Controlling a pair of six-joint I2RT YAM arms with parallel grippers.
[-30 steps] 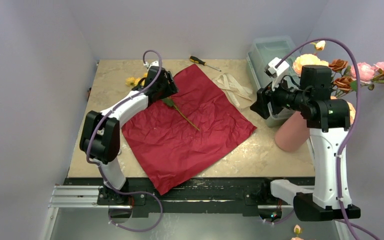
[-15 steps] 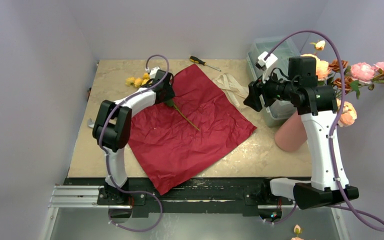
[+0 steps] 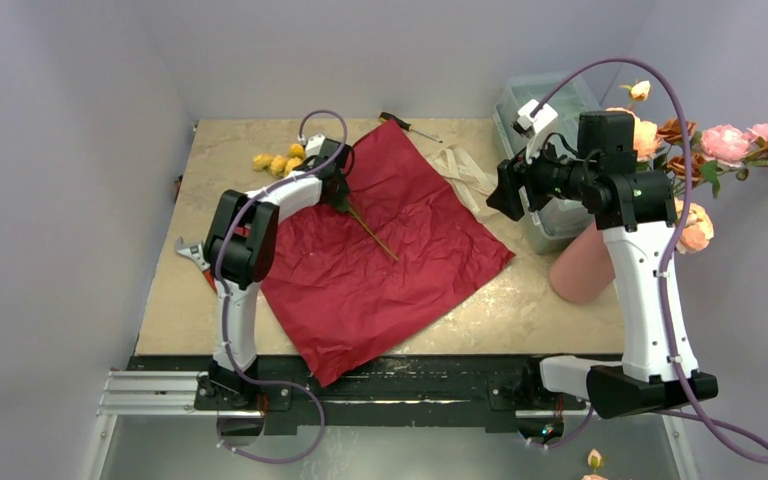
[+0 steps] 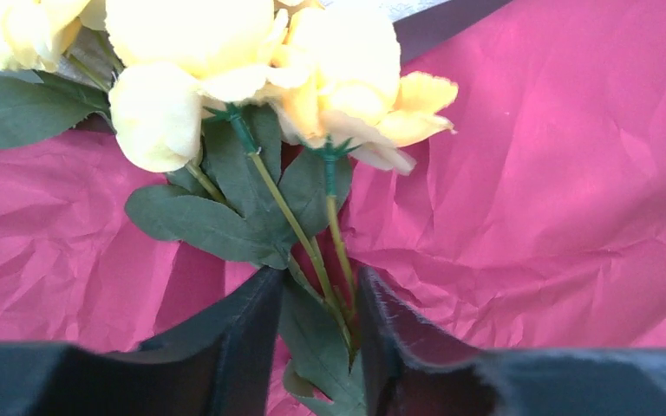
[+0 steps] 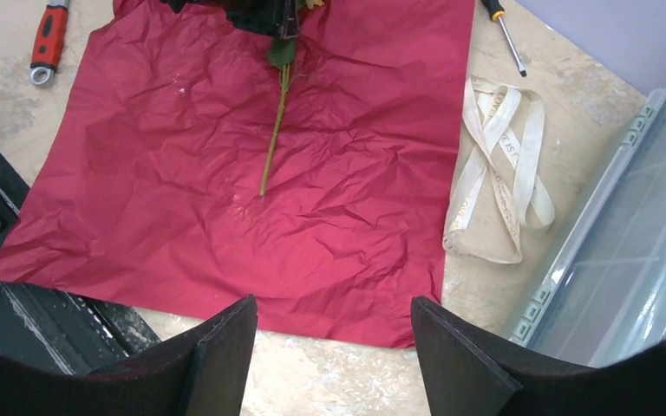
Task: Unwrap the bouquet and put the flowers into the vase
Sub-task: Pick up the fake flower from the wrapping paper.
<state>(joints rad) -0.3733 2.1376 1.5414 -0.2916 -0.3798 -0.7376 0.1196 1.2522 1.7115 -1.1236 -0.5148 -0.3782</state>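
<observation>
Tabletop (image 3: 545, 300) carries one red paper (image 3: 380, 275); one ribbon (image 3: 465, 170); one screwdriver (image 3: 408, 125); one vase (image 3: 582, 268).

Overhead view first: my left arm (image 3: 285, 192) and right arm (image 3: 645, 290) both wear smooth white shells on the long links, with chunky black housings at every joint. A purple cable (image 3: 615, 61) trails off each one, the right's arching up toward one o'clock. My black bases (image 3: 650, 395) sit at six o'clock on a silver rail (image 3: 150, 390). Up close now: my left tool (image 4: 316, 290) and right tool (image 5: 334, 312) have matte black, wedge-shaped fingers with slightly fuzzy edges.
</observation>
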